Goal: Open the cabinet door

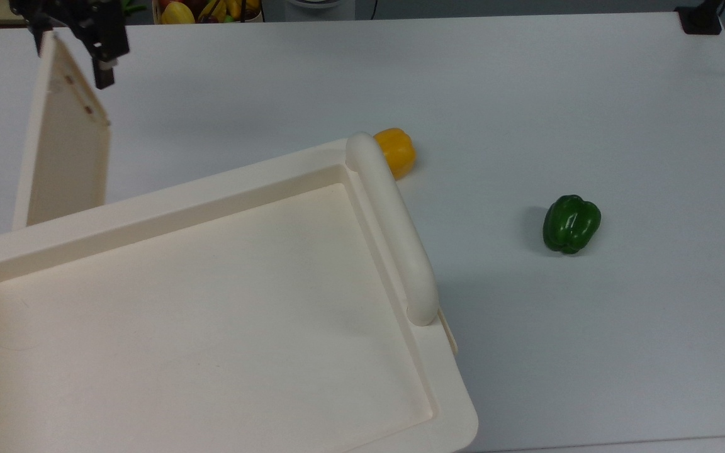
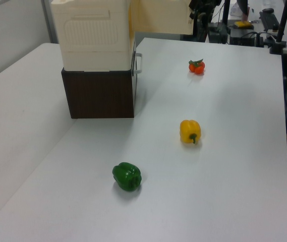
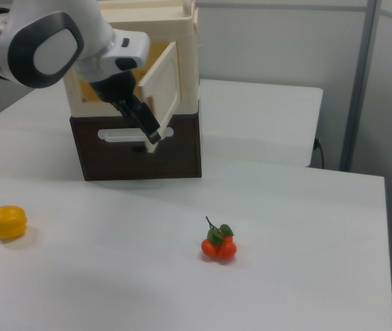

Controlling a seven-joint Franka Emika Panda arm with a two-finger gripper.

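A: What did the top view give?

B: The large cream plastic cabinet (image 1: 199, 327) with its recessed tray-like top filled the top view's lower left, its thick rounded cream bar handle (image 1: 393, 226) along the right edge. The thin flat cream cabinet door (image 1: 63, 151) stood swung far out at the top view's upper left. The black two-finger gripper (image 1: 73, 44) sat at the door's far edge, one finger (image 1: 103, 66) on either side of the panel; whether they actually pinched it I could not tell. A yellow toy bell pepper (image 1: 396, 151) lay just beside the handle's far end, and a green toy bell pepper (image 1: 571, 223) lay well apart on the white table (image 1: 526, 94).

A: And the left view?

B: The cabinet (image 2: 95, 38) sat on a dark brown base (image 2: 100, 93). The door (image 2: 161, 16) stuck out toward the left view's right, the gripper (image 2: 197, 12) at its free end. A small orange-red toy tomato cluster (image 2: 196, 66), the yellow pepper (image 2: 190, 131) and the green pepper (image 2: 127, 176) lay on the table.

A: The right view?

B: The white arm (image 3: 51, 45) reached across the cabinet (image 3: 182, 62); the door (image 3: 160, 86) stood open, the gripper (image 3: 144, 124) at its lower edge. The tomato cluster (image 3: 218, 245) lay nearer the camera.
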